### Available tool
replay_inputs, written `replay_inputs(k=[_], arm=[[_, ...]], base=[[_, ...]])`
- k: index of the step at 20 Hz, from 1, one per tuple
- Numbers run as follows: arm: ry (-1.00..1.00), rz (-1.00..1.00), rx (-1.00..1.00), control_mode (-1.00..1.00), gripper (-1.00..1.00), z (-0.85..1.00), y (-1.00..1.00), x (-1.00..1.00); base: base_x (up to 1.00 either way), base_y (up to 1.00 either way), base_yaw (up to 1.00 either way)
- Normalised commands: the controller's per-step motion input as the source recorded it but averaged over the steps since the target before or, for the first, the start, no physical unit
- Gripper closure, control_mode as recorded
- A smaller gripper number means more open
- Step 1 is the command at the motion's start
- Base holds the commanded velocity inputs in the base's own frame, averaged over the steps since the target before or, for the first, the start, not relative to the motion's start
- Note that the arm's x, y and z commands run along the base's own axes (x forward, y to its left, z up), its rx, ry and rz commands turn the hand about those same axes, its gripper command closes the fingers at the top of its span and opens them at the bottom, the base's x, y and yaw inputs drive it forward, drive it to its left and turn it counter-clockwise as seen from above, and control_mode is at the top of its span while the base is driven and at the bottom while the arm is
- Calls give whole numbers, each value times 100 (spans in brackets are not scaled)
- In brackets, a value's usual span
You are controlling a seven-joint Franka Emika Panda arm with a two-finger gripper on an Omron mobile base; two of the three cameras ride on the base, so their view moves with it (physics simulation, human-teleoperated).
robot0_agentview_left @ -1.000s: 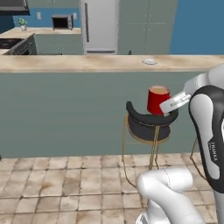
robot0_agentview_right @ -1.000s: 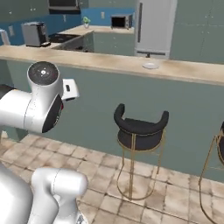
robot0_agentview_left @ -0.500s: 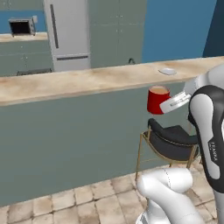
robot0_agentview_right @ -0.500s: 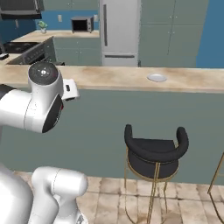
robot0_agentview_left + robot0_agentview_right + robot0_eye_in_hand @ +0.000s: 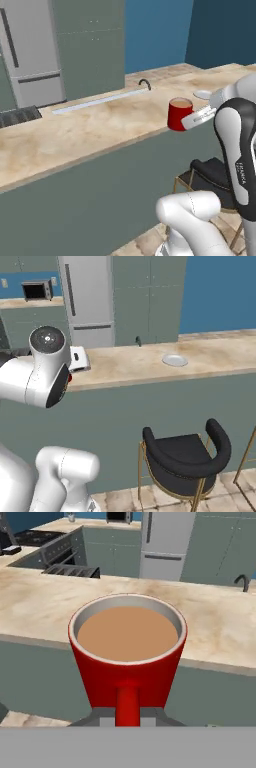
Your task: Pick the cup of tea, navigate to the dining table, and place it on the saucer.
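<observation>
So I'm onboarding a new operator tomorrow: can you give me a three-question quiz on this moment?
1. True or false: the cup of tea is held by its handle in the gripper.
2. Where is the saucer?
A. On the black stool
B. On the dining table
C. Inside the sink
3. Fill in: the cup holds a light ____ liquid.

Key: 1 true: the hand view shows the red handle clamped between the shut fingers, the cup upright. 2 B: it lies bare on the beige top, with nothing on it yet. 3 brown.
</observation>
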Motion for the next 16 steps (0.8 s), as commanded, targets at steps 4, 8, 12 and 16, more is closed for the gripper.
replay_inputs(k=[4,8,12,16], arm=[[0,0,0,100,100,0,0,0],[0,0,0,100,100,0,0,0],[0,0,0,100,100,0,0,0],[0,0,0,100,100,0,0,0]], base=[[100,8,-24],[98,0,-6],[28,0,0],[0,0,0]])
